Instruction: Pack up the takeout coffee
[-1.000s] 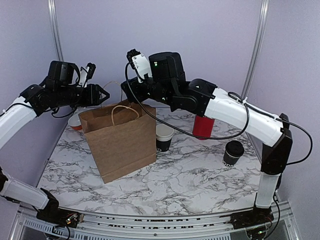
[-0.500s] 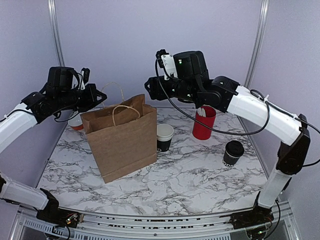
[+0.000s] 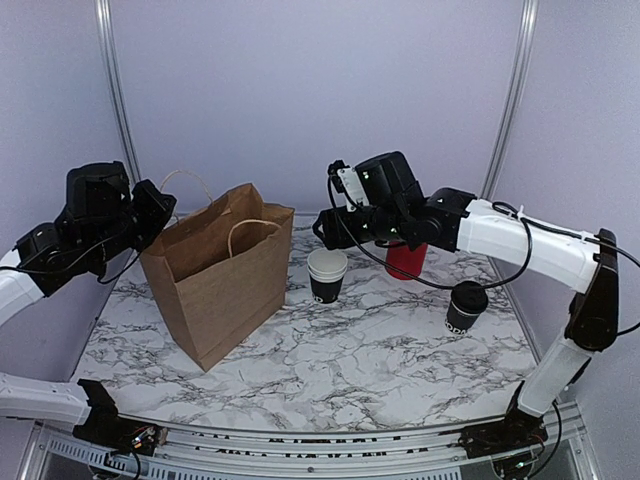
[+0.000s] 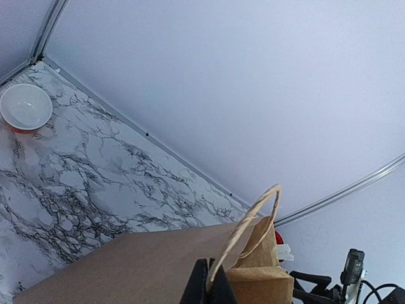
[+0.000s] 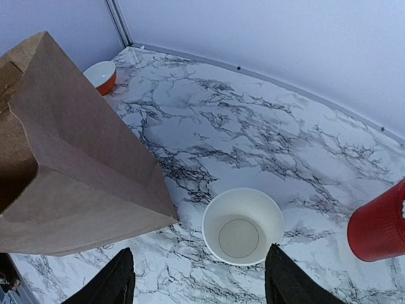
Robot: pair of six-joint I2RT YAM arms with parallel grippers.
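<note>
Two coffee cups (image 3: 327, 274) (image 3: 466, 306), one paper bag (image 3: 215, 270)

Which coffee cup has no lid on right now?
The cup beside the paper bag, its white inside showing. The other cup, farther right, wears a black lid.

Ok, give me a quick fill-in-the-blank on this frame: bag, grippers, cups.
1. On the paper bag, the left gripper pinches the ___.
2. The right gripper hangs over the lidless cup with its jaws ___.
3. The other coffee cup, standing to the right of it, wears a black ___.
Missing words: handle; open; lid.
</note>
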